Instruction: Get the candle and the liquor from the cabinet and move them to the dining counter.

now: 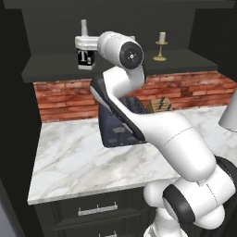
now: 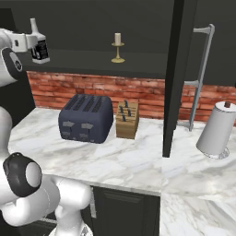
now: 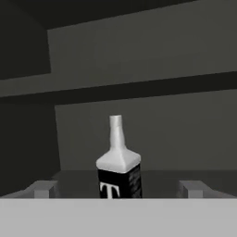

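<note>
The liquor (image 3: 118, 169), a square black bottle with a white "T" label and a pale neck, stands upright on the dark shelf of the open cabinet (image 1: 115, 67). My gripper (image 3: 118, 189) is open and level with the bottle, its two fingertips (image 3: 44, 189) spread on either side of it, with the bottle just ahead and untouched. In the base views the liquor (image 1: 84, 54) (image 2: 40, 50) sits at the shelf's left end, right at my white hand. The candle (image 1: 161, 45) (image 2: 118, 46), a cream stub in a golden stick, stands further right on the same shelf. The dining counter is out of view.
Below the shelf runs a marble worktop (image 1: 69, 157) against a red brick wall. It carries a dark toaster (image 2: 86, 118), a wooden knife block (image 2: 126, 120) and a paper towel roll (image 2: 216, 131). The open cabinet door (image 2: 177, 78) with its silver handle (image 2: 203, 78) juts out at right.
</note>
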